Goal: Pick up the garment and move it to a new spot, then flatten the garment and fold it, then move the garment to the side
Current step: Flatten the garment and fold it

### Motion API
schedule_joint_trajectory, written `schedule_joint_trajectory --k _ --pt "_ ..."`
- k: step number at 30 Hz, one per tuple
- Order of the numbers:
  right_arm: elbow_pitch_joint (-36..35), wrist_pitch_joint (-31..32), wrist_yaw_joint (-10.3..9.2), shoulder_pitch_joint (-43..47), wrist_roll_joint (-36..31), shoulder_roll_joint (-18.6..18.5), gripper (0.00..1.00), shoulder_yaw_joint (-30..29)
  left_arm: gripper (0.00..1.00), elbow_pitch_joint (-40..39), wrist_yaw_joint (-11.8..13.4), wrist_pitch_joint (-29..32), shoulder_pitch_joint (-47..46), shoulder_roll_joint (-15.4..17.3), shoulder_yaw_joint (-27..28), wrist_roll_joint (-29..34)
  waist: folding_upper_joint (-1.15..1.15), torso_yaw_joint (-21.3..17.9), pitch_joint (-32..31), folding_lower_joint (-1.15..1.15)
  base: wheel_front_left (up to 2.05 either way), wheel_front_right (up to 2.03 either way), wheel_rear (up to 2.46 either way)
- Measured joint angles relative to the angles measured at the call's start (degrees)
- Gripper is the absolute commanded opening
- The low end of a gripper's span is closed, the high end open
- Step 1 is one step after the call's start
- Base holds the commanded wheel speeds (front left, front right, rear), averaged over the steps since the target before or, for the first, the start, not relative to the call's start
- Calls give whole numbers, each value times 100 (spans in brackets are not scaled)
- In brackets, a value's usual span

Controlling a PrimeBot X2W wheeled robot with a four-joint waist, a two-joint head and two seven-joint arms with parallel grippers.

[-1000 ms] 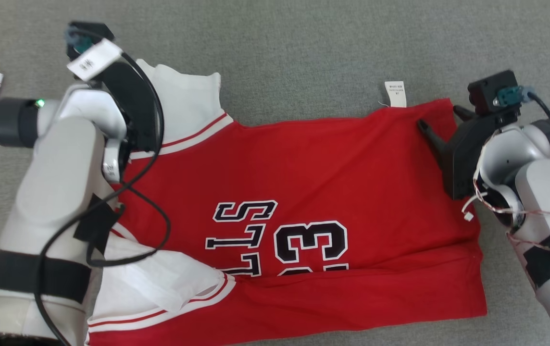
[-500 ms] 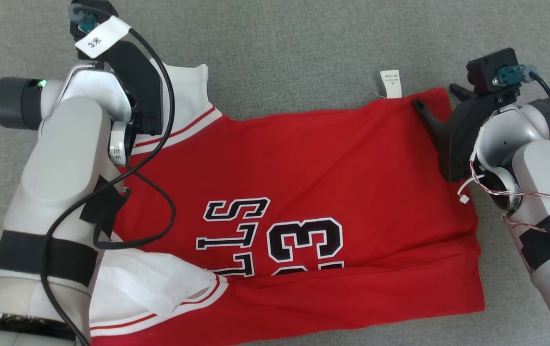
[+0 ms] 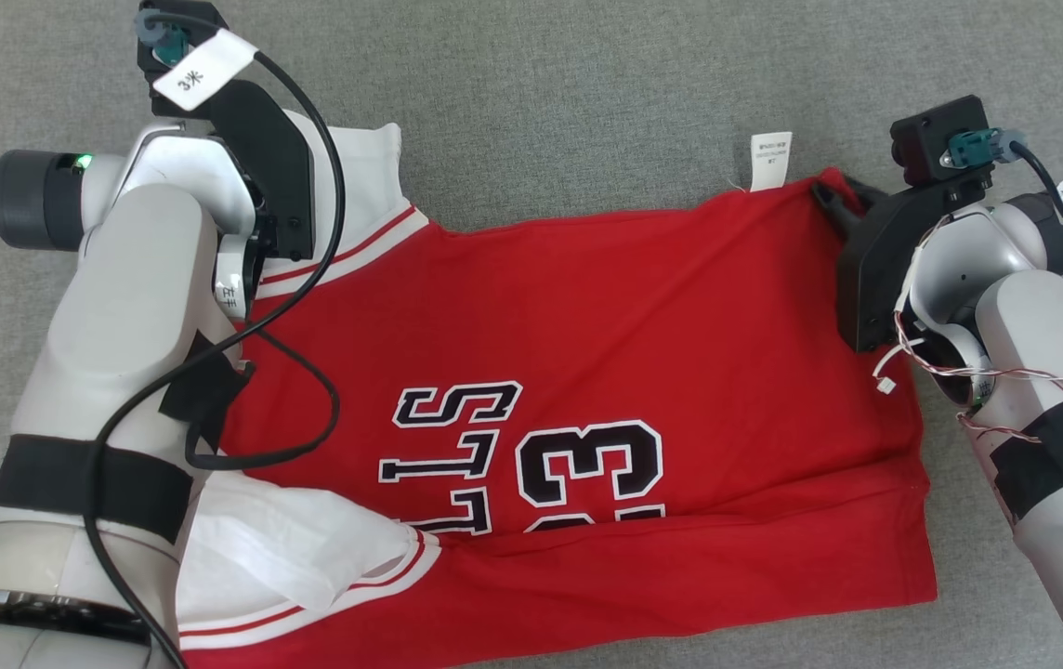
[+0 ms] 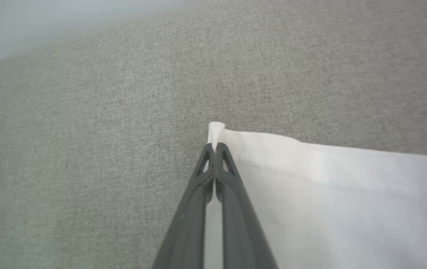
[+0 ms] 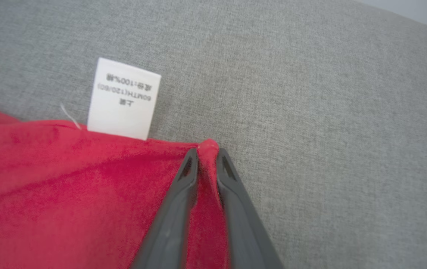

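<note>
At two garment corners, the left end effector and right end effector pinch fabric.

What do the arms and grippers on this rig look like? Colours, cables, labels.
Left arm and right arm: pale grey-white shells, black strap bands. Left gripper and right gripper: two long dark fingers, triangular cut-outs near tips. Black wrist cameras with teal connectors, black cables; white tag on the left one. Loose red-white wires at right wrist.

Soft red cloth jersey, coarse grey woven surface
</note>
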Motion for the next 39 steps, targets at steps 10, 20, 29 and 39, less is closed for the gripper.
schedule_joint_trajectory --k 10,20,29,39 --pt "158 -178 18 -19 -24 25 0 18 0 163 -5 -383 -40 -37 7 -32 0 -14 -30 0 0 0 0" --pt "154 -579 8 160 -11 -147 0 -189 0 -55 -5 -1251 32 -165 223 -439 0 179 -122 0 0 0 0" --pt "-36 -1180 -9 851 38 -108 0 -245 0 -626 -231 -2517 1014 -175 365 -795 0 329 -516 0 0 0 0" --pt "-436 -1790 -68 1654 89 -89 0 -338 0 -1535 -654 -3521 2237 -167 379 -1165 0 451 -985 0 0 0 0"
